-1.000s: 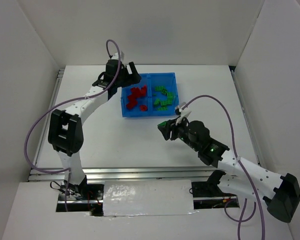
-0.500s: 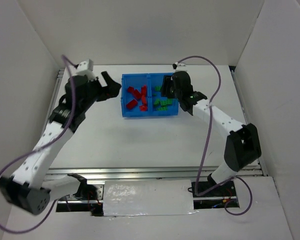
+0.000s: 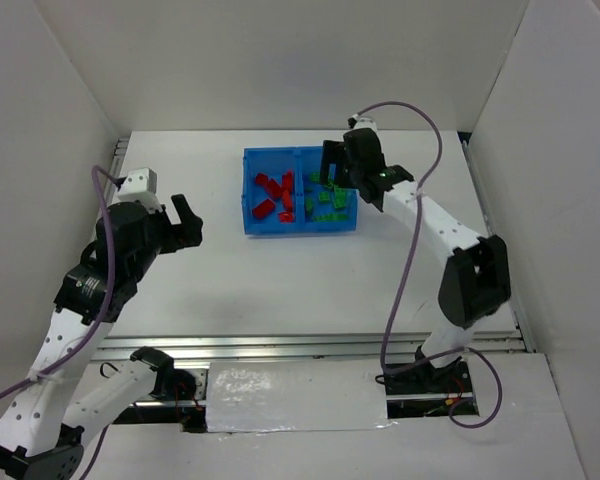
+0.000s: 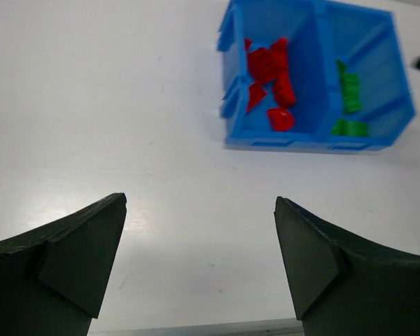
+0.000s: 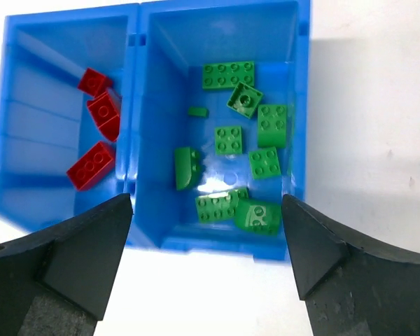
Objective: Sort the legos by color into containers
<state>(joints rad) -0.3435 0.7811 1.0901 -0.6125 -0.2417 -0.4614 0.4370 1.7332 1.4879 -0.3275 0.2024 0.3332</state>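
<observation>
The blue tray (image 3: 248, 190) sits at the far middle of the table. Several red legos (image 3: 273, 195) lie in its left compartment and several green legos (image 3: 330, 198) in its right one. My right gripper (image 3: 332, 165) hovers open and empty over the green compartment. In the right wrist view the green legos (image 5: 238, 140) and red legos (image 5: 98, 133) show inside the tray (image 5: 134, 105), beyond my right gripper (image 5: 206, 199). My left gripper (image 3: 185, 222) is open and empty over bare table, left of the tray. In the left wrist view it (image 4: 199, 203) faces the tray (image 4: 315, 143).
White walls enclose the table on the left, back and right. A metal rail (image 3: 280, 345) runs along the near edge. Purple cables (image 3: 410, 240) loop from both arms.
My left arm has drawn back from the tray's left edge toward the near left. My right gripper, a second ago over the middle of the table, now hovers over the green compartment.
</observation>
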